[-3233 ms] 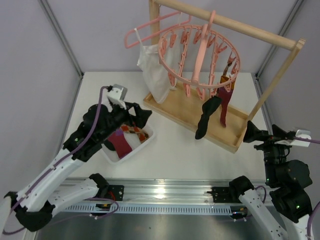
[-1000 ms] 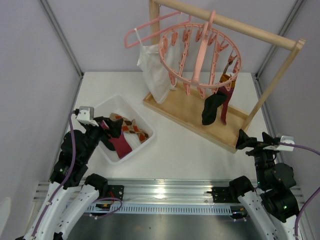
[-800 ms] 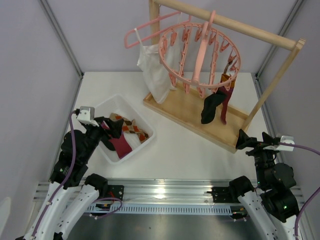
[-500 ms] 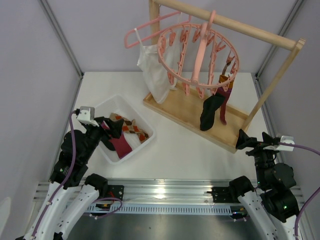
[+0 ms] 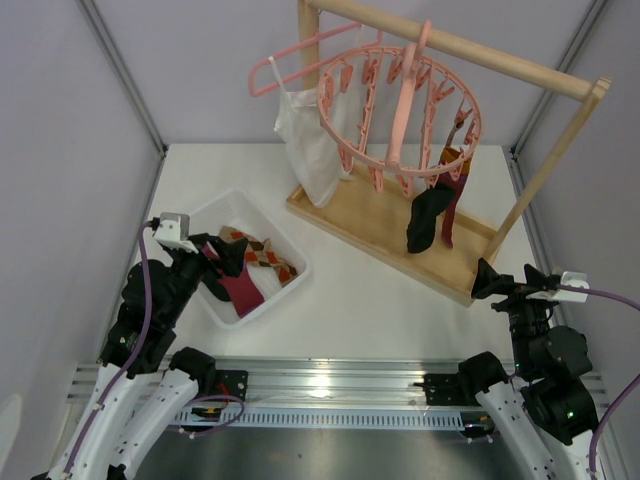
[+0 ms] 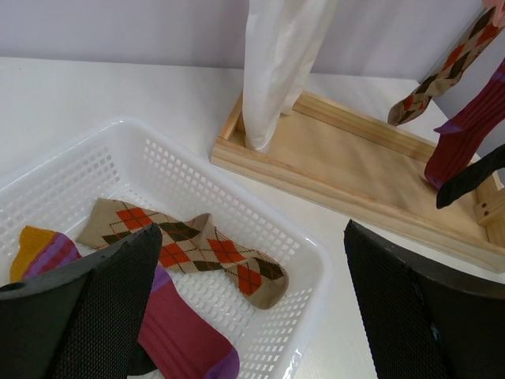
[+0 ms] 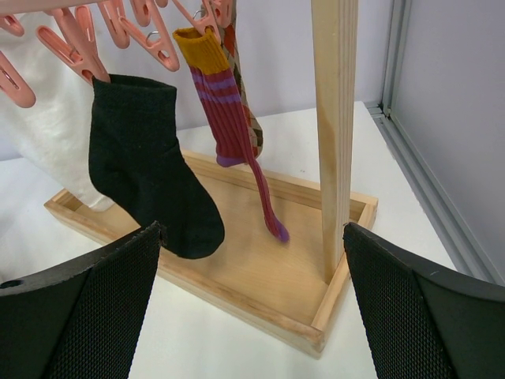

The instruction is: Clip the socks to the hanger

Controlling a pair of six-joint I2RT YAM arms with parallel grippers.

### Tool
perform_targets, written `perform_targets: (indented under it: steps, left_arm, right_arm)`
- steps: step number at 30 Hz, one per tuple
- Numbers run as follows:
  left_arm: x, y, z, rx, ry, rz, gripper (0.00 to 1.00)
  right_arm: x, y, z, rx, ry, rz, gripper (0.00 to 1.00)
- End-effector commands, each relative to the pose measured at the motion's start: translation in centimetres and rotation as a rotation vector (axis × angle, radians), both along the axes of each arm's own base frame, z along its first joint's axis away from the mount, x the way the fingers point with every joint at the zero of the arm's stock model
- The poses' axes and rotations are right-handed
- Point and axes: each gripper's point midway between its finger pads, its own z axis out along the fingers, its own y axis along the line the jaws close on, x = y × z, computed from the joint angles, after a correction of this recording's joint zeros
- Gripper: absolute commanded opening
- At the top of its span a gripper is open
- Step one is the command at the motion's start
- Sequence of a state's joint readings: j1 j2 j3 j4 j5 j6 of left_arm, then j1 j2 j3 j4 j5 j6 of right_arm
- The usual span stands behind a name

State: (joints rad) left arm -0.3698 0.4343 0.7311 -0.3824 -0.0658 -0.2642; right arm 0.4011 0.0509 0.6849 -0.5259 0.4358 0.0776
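The round pink hanger (image 5: 400,110) hangs from the wooden rail. A black sock (image 5: 426,220) (image 7: 150,178), a maroon-red sock (image 5: 449,205) (image 7: 229,126) and a tan argyle sock (image 5: 452,160) hang from its clips. In the white basket (image 5: 292,285) lie another argyle sock (image 6: 197,245) and a maroon-red sock with purple toe (image 6: 177,339). My left gripper (image 5: 222,256) (image 6: 248,316) is open and empty above the basket. My right gripper (image 5: 505,277) (image 7: 252,308) is open and empty, near the rack's right post.
A wooden rack with tray base (image 5: 380,225) (image 7: 237,292) and upright post (image 7: 335,118) stands at the back. A white camisole (image 5: 305,135) (image 6: 276,63) hangs on a thin pink coat hanger (image 5: 300,60). Grey walls close in both sides.
The left arm has pulled back from the basket towards the near left. The right arm has shifted slightly. The round hanger and its socks keep swinging a little.
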Motion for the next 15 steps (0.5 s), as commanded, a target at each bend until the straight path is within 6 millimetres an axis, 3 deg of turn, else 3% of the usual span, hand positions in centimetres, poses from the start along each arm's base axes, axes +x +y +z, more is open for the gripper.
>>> perform_targets:
  steps: [1,15]
  left_arm:
    - [0.3,-0.28,0.28,-0.017,-0.009,-0.011,1.0]
    - [0.22,-0.05,0.23,-0.017,-0.009,0.0,0.99]
  right_arm:
    - [-0.11,0.0,0.59,0.003,-0.025,0.003,1.0]
    - [-0.13,-0.04,0.61,0.003,-0.026,0.002,0.99]
